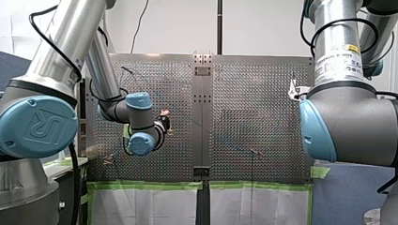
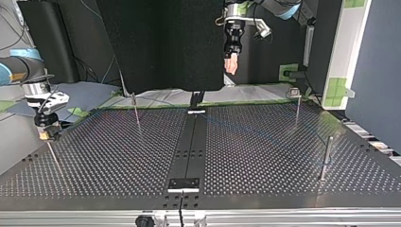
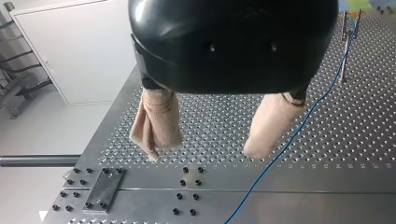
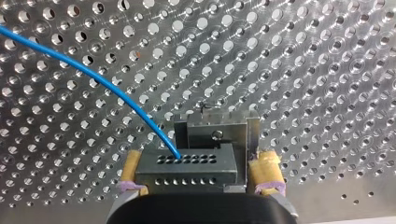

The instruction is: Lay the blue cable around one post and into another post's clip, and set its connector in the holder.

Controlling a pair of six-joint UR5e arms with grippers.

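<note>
Pinching the dark grey holed connector block between yellow pads, my right gripper should seat it squarely in the metal holder just beyond, thin blue cable trailing free over the perforated bench; my left gripper hangs spread.

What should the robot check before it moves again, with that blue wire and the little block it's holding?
1. My right gripper shut on the dark grey connector block with holes: ok.
2. Block sitting right in front of the small grey metal holder: ok. Seated in it: cannot tell.
3. Thin blue cable leaving the block in a smooth curve, no kink: ok.
4. My left gripper, with beige pads, open and empty: ok.
5. Blue cable around the thin metal post or in a clip: cannot tell.
</note>
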